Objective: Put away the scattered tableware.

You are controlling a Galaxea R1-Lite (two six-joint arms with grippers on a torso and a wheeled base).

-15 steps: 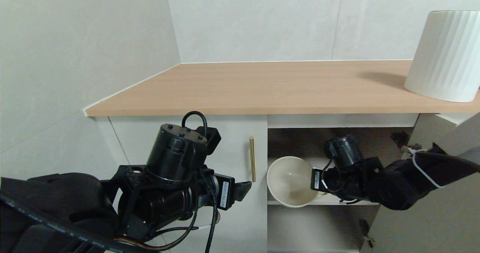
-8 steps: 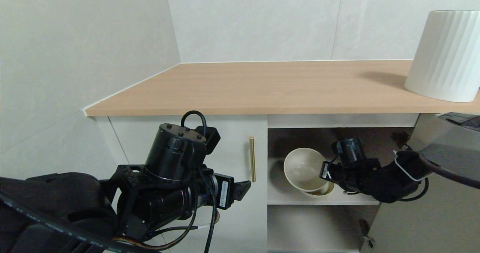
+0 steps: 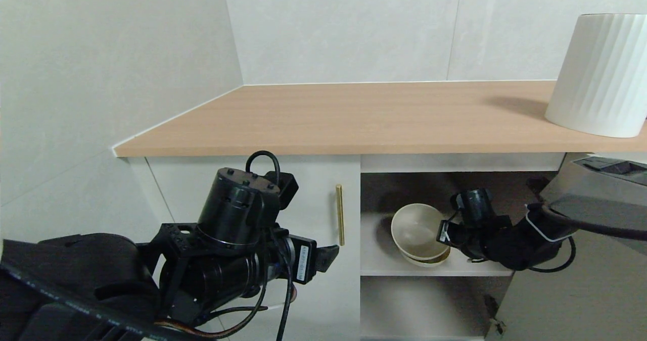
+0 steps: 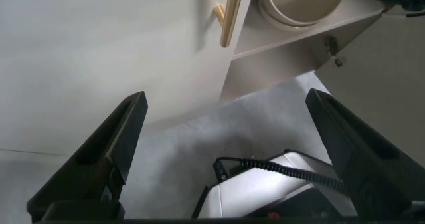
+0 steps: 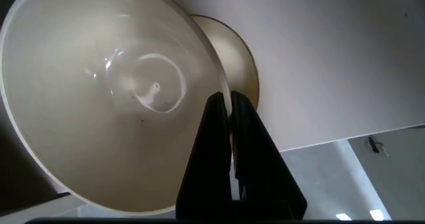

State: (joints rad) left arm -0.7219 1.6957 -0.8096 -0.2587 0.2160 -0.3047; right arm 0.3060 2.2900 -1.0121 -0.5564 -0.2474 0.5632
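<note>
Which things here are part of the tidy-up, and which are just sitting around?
Job: bowl held at its rim by right gripper; second bowl beneath it; cabinet shelf.
Lying about: white ribbed container on the countertop; left gripper, open, holding nothing.

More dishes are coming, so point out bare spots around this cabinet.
Bare: the shelf strip left of the bowl, the compartment below it, and the countertop up to the white container. Crowded: the shelf's right side, where the right hand grips the bowl.

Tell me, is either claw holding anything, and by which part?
The right claw pinches the cream bowl by its rim; the left claw holds nothing.
</note>
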